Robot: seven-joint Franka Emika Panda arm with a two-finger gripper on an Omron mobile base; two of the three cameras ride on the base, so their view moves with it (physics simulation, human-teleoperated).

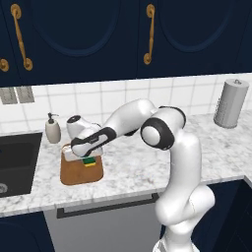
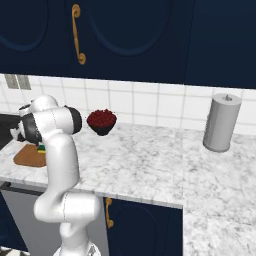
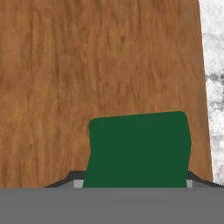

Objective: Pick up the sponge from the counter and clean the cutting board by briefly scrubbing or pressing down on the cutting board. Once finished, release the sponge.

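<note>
The sponge (image 1: 89, 162), green over yellow, is low on the brown wooden cutting board (image 1: 78, 174), near its far right part. My gripper (image 1: 87, 155) comes down on it from above and is still open. In the hand view the sponge's green top (image 3: 138, 148) sits between the two dark fingertips (image 3: 72, 177), with the board's wood grain (image 3: 87, 65) all around and a strip of white marble counter (image 3: 214, 65) at the right. From the right base view the board (image 2: 26, 157) and a sliver of sponge (image 2: 41, 148) show behind my arm.
A dark sink (image 1: 15, 162) lies left of the board, and a soap dispenser (image 1: 52, 129) stands behind it. A bowl of red fruit (image 2: 101, 121) sits by the wall. A grey paper towel roll (image 1: 231, 103) stands far right. Blue cabinets hang overhead.
</note>
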